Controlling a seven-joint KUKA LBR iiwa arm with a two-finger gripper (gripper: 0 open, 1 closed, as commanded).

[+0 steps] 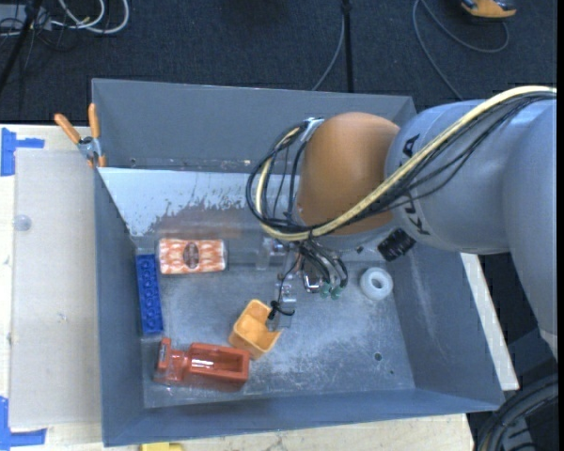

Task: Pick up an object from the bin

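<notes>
The hand [282, 312] hangs low in the middle of the bin [263, 134], and its tip is right at the top edge of a small orange block [253, 329]. Whether the hand is open or closed cannot be told from here, and nothing can be seen held in it.

The block lies near the middle of the bin floor, a bit toward the front, and it looks tipped on one side. It seems small and light, and hard like plastic, so it should not squash or break. Its sides look smooth, so it may slip if it is pinched by a corner. The best hold is likely across two flat sides, near its middle.

Just beside the block, to the front left, lies a red toy [202, 365]. It looks close enough to get bumped. Farther left a long blue brick [149, 294] lies along the wall, with a striped pack [192, 256] near its top end. A white ring [376, 282] sits off on the other side of the hand.
</notes>
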